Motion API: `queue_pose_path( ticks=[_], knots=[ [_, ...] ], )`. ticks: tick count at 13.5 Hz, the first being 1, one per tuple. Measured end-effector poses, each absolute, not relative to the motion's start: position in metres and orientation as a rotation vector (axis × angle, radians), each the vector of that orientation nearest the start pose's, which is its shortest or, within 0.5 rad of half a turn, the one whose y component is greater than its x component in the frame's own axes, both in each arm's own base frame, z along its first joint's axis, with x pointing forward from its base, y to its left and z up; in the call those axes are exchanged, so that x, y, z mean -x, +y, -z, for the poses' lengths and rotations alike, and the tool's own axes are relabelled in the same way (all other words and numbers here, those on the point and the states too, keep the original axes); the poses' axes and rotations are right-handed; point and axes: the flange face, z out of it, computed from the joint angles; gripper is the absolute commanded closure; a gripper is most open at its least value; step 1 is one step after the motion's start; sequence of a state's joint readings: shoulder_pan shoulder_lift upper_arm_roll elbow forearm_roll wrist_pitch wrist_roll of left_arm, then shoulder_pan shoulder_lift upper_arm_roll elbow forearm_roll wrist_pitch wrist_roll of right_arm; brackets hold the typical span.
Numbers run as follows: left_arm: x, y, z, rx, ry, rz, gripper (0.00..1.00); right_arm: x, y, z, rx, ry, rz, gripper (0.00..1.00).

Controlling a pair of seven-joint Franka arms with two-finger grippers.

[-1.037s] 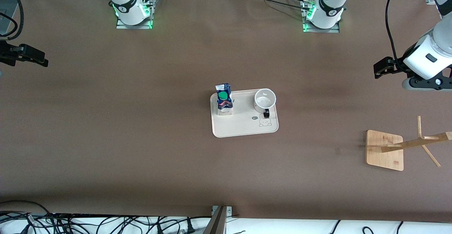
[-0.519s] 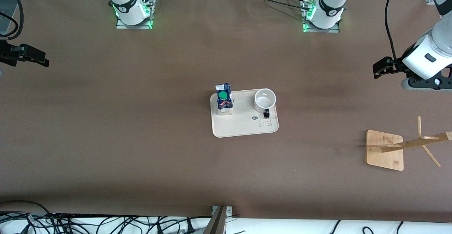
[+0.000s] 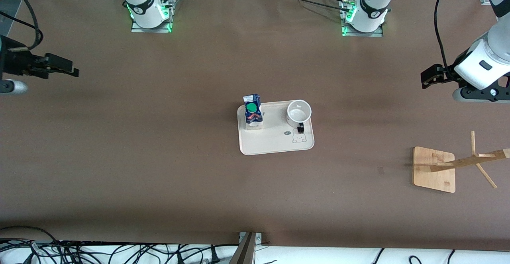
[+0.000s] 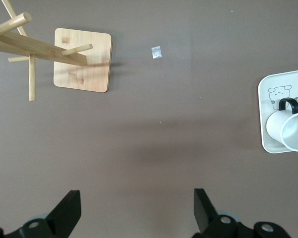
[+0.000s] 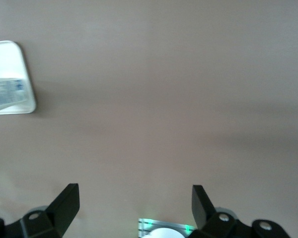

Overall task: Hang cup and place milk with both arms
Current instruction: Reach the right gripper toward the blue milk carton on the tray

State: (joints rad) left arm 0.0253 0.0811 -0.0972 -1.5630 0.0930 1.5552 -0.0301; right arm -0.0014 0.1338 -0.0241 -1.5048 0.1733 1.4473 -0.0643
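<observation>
A cream tray lies at the middle of the brown bench. The milk stands upright at the tray's 10 o'clock corner in the front view, green cap up. The cup sits upright at the tray's 2 o'clock corner, its black handle turned to 6 o'clock, toward the bear drawing printed on the tray. Milk and cup stand apart, with bare tray between them.

A wooden rack stands near the left arm's end of the bench, at about 4 o'clock from the tray and well apart from it; its pegs carry nothing.

The left gripper hangs over bare bench at about 2 o'clock from the tray; its wrist view shows the jaws spread wide with nothing between them. The right gripper hangs over bare bench at about 10 o'clock from the tray, near the right arm's end; its jaws are likewise wide apart and hold nothing.
</observation>
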Motion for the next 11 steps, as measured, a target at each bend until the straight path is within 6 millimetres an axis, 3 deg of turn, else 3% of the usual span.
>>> queue_pose_path(
  ticks=[3,7,11],
  knots=[
    [-0.574,-0.029,-0.582,3.049,0.068,-0.128,0.0,-0.593,0.058,-0.541,2.933,-0.177,-0.312,0.0],
    [-0.574,-0.03,-0.582,3.049,0.069,-0.128,0.0,-0.606,0.147,-0.502,2.934,-0.359,-0.297,0.0],
    [-0.574,-0.03,-0.582,3.049,0.071,-0.128,0.0,-0.605,0.223,-0.474,2.966,-0.303,-0.275,0.0]
  ],
)
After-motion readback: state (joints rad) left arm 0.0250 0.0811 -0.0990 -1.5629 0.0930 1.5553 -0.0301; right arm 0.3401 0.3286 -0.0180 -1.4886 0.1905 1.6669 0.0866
